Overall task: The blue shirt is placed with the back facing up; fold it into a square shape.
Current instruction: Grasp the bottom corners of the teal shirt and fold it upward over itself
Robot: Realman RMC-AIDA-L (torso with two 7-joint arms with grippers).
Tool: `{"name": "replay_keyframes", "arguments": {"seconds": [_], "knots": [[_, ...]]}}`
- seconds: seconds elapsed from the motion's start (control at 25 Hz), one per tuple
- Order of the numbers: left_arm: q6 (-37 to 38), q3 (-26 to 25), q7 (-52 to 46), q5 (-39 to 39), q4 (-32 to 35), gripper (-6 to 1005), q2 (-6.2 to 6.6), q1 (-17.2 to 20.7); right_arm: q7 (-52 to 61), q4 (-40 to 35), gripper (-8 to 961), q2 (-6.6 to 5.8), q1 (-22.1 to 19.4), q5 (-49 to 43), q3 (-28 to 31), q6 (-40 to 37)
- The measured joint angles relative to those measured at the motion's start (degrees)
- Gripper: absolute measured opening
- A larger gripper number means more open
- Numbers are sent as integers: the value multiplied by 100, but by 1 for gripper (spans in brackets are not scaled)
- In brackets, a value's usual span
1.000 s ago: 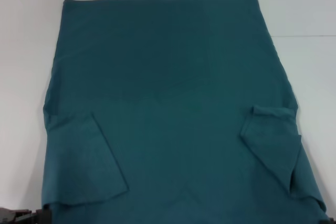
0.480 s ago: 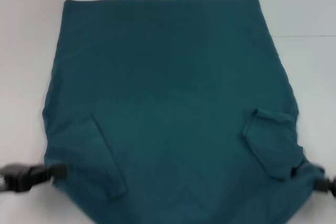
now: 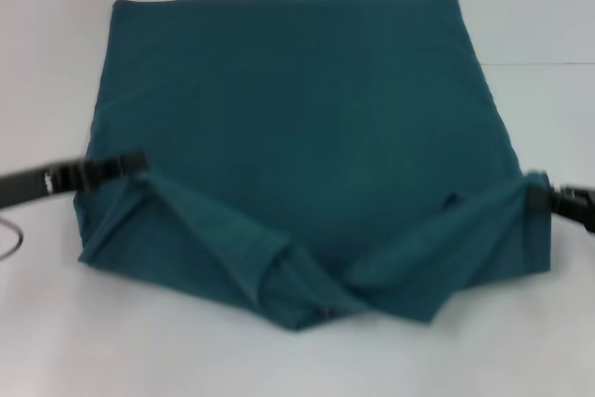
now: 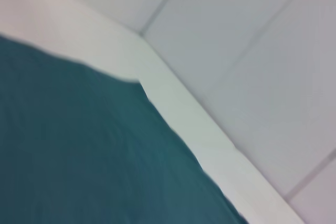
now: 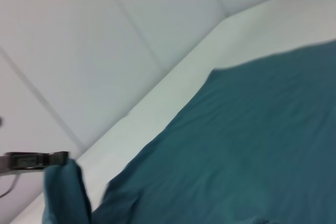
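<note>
Teal cloth, the blue shirt (image 3: 297, 118), lies plain side up on the white table (image 3: 521, 16). Its near end is lifted and partly doubled toward the far hem, so the fold looks half done; flattening and squaring remain. The left gripper (image 3: 139, 161) and right gripper (image 3: 537, 194) each pinch a raised near corner at the shirt's sides.
</note>
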Motion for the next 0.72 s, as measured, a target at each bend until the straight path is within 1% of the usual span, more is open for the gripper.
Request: {"name": "replay_keyframes", "arguments": {"seconds": [0.08,0.24,0.4,0.44,0.48,0.72], "knots": [[-222,6,0,-169,-69,2,4,-83,66,6,55,2,171,48,-15,337],[-940,54,39,-657,-297,2,11,-285,202,125,55,-2,485,89,-39,997],[-1594,68,189,-973,-521,1,-1,-441,216,356,54,-46,817,93,-44,1630],[-1757,75,252,-1044,-597,1,-6,-494,217,400,54,-36,967,97,-44,1928],[-1895,81,302,-1101,-656,1,-8,-535,217,400,54,-36,967,97,-44,1928],[-2526,88,652,-1462,-919,1,-53,-752,199,511,57,14,1385,137,-44,2844]]}}
